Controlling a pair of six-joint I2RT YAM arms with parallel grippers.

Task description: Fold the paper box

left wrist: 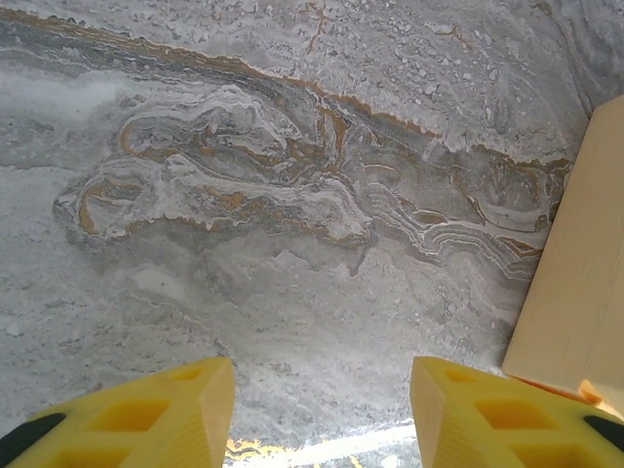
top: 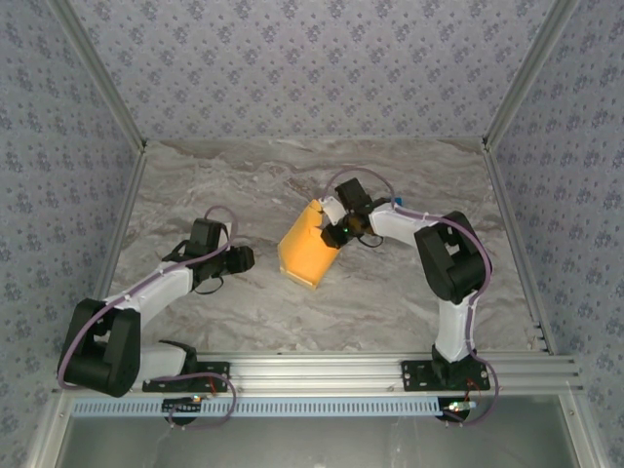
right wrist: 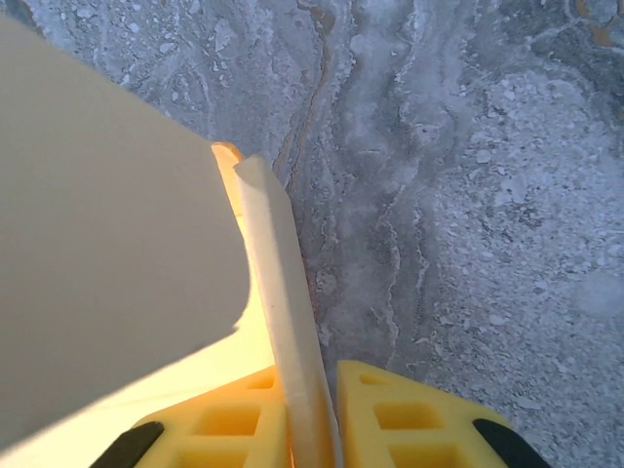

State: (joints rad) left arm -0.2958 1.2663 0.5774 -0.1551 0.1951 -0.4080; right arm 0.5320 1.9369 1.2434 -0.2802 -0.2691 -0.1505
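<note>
In the overhead view we saw the paper box [top: 308, 252] lying near the middle of the frame on the marbled tabletop [top: 224, 175]. It was a yellow-orange card shape set at a slant. The right claw [top: 338, 232] sat at the box's upper right edge. From the right wrist we saw its two yellow fingers [right wrist: 409, 419] closed almost together on a thin upright card wall of the box, which ran up the frame from between them. A broad pale panel of the box filled the left of that frame. The left claw [left wrist: 322, 414] lay to the left of the box, near it but apart. From its own wrist its fingers stood partly open, gripping nothing, with bare tabletop between them. The box's pale edge stood at the right of that frame.
</note>
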